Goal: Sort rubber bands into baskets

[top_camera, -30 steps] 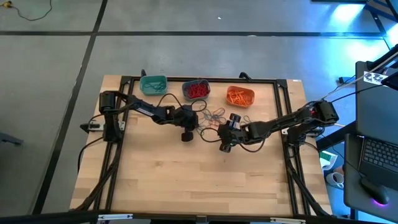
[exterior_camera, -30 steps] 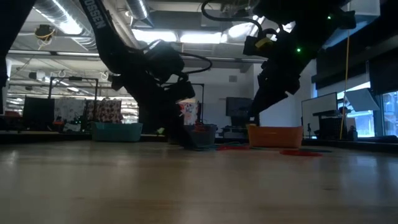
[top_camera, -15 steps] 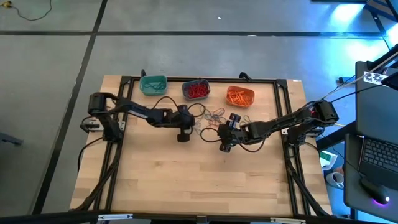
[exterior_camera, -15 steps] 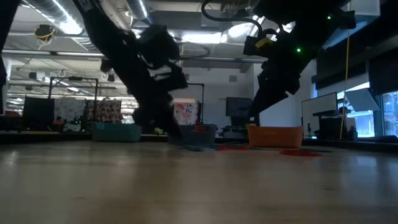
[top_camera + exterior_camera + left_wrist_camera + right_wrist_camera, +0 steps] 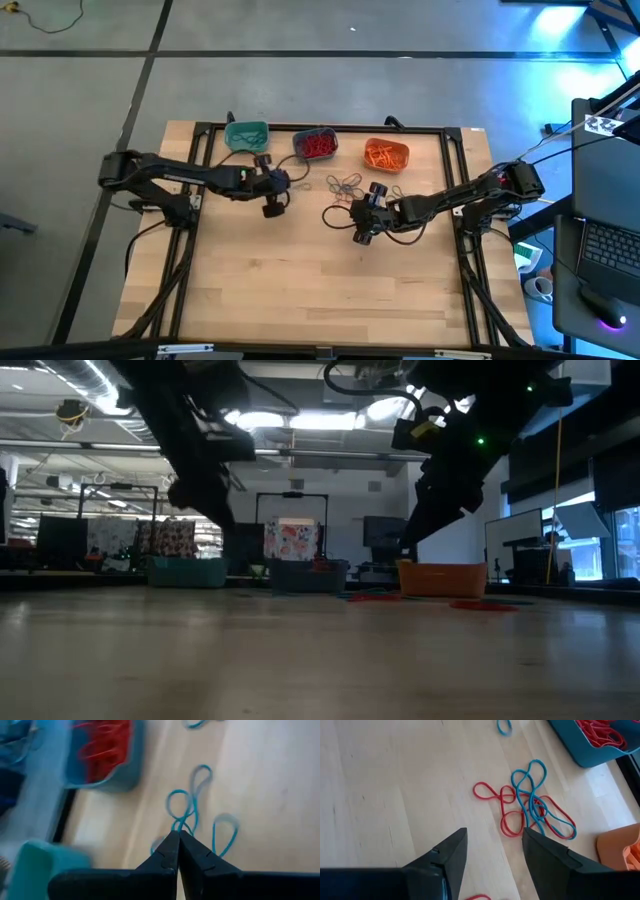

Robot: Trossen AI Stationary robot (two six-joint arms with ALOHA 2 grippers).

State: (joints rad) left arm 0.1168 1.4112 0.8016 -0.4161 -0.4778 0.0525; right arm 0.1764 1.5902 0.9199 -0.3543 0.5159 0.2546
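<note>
Three baskets stand in a row at the table's far edge: teal (image 5: 246,135), slate blue (image 5: 315,145) holding red bands, and orange (image 5: 386,155). A loose tangle of red and blue rubber bands (image 5: 345,185) lies on the wood in front of them, also seen in the right wrist view (image 5: 530,802). My left gripper (image 5: 272,205) is raised in front of the teal and slate blue baskets, shut on a blue rubber band (image 5: 182,812). My right gripper (image 5: 495,837) stays open above bare wood just near of the tangle. My left gripper pinches the blue band between its two fingertips (image 5: 170,847), at one end of the loop (image 5: 178,826). The fingers slant down from the table's left side. The band's remaining loops hang slack beyond the tips; I cannot tell whether its lower end clears the wood.
A black frame (image 5: 300,128) runs round the table edges, and cables trail beside both arms. A single small blue band (image 5: 504,726) lies apart from the tangle. The near half of the table (image 5: 320,290) is bare wood.
My left gripper has risen and drawn back from the tangle toward the table's left edge, tipping less steeply, and the blue band has come away with it. My right gripper has kept still.
</note>
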